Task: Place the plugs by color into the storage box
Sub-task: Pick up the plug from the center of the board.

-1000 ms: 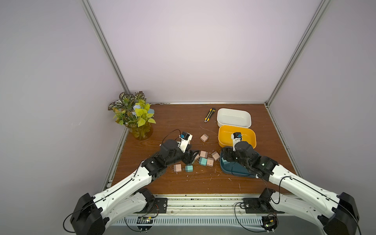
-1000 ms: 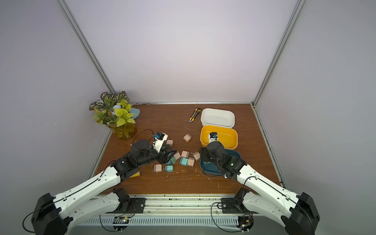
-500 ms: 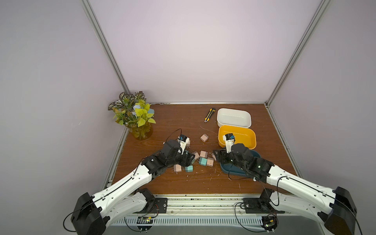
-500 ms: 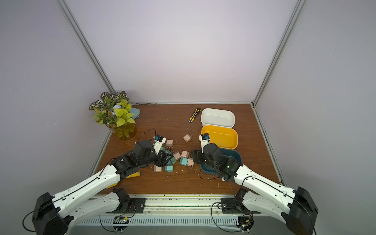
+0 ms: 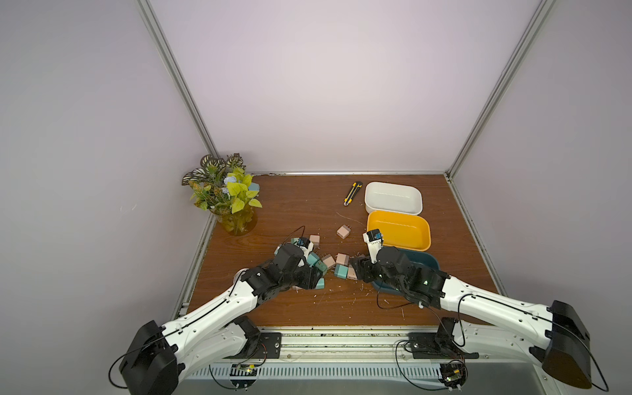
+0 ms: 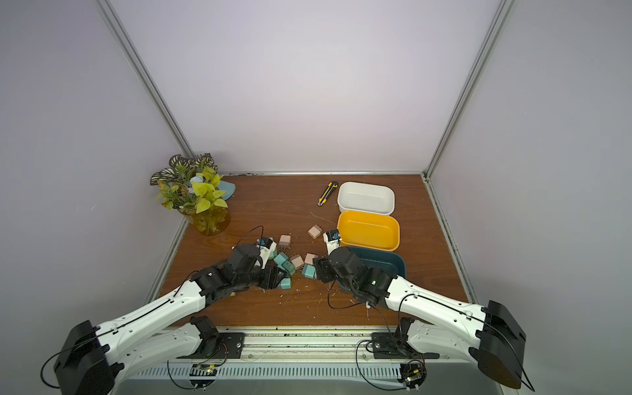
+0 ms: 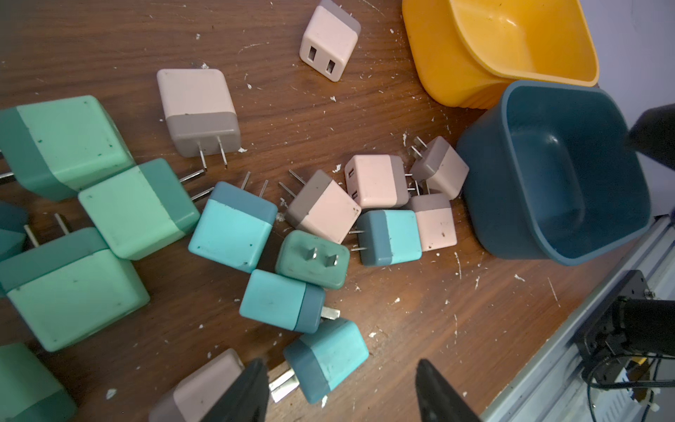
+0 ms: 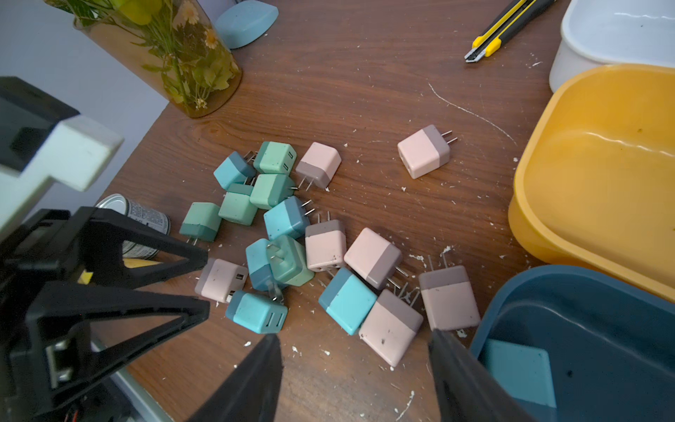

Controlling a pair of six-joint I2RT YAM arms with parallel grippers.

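Progress: early. One teal-blue plug (image 8: pixel 518 372) lay in the dark blue box (image 8: pixel 540 272). The yellow box (image 8: pixel 602 182) and white box (image 8: pixel 613 33) looked empty.

The remaining plugs (image 8: pixel 288 259), a mixed heap of teal-blue, mint and pink, sat mid-table (image 8: pixel 365 91), just beside the dark blue box. A lone pink plug (image 5: pixel 343 232) lay apart, nearer the yellow box.

The left tool (image 7: pixel 338 365) stood open at the heap's edge. Another teal-blue plug (image 7: pixel 328 347) lay on the table just ahead of its fingers, not yet between them. The right tool (image 8: pixel 352 339) stood open and empty, with a pink plug (image 8: pixel 391 325) just ahead.

Views: only the right wrist view showed the boxed plug. In both top views the right arm covered most of that box. The left wrist view showed no plug in the part of the box it caught.
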